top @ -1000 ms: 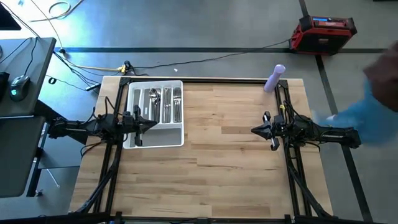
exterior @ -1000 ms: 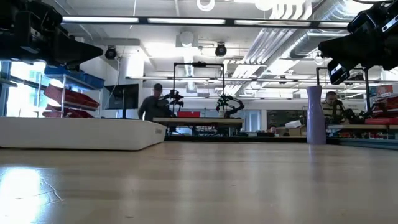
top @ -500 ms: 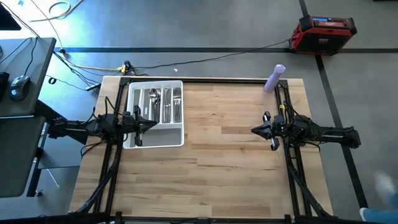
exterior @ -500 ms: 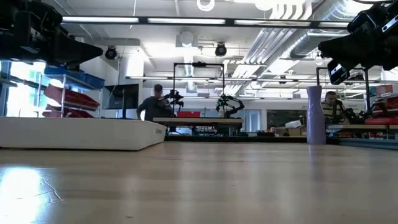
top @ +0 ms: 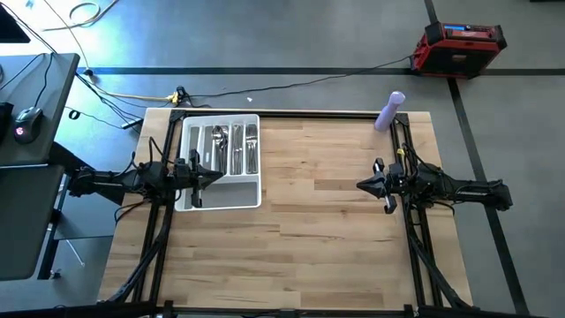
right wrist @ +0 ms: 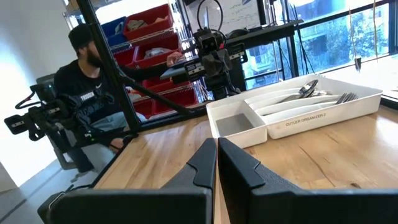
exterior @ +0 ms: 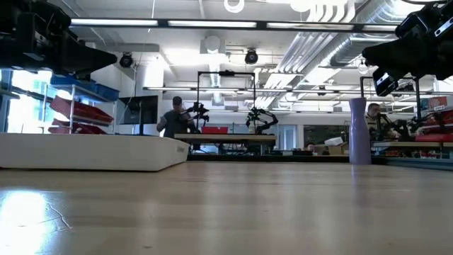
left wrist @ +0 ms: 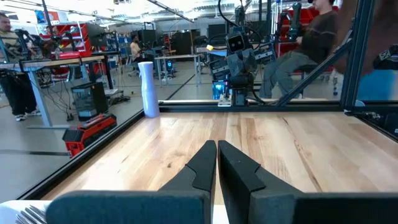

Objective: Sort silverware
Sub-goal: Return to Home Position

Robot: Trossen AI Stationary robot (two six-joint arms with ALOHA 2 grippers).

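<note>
Left gripper (left wrist: 216, 148): fingers recorded as pressed together, tips touching. It is held raised over the left side of the white tray (top: 221, 196).

Right gripper (right wrist: 216, 144): likewise closed, tips touching. It is held above the bare wooden table (top: 318, 230) on the right side, well apart from the tray.

Silverware (top: 234, 146) is found lying lengthwise in the tray's long compartments; forks and spoons can be made out.

A purple bottle (top: 389, 110) is noted upright at the table's far right corner. A person (right wrist: 93, 93) is seen seated beyond the table.
</note>
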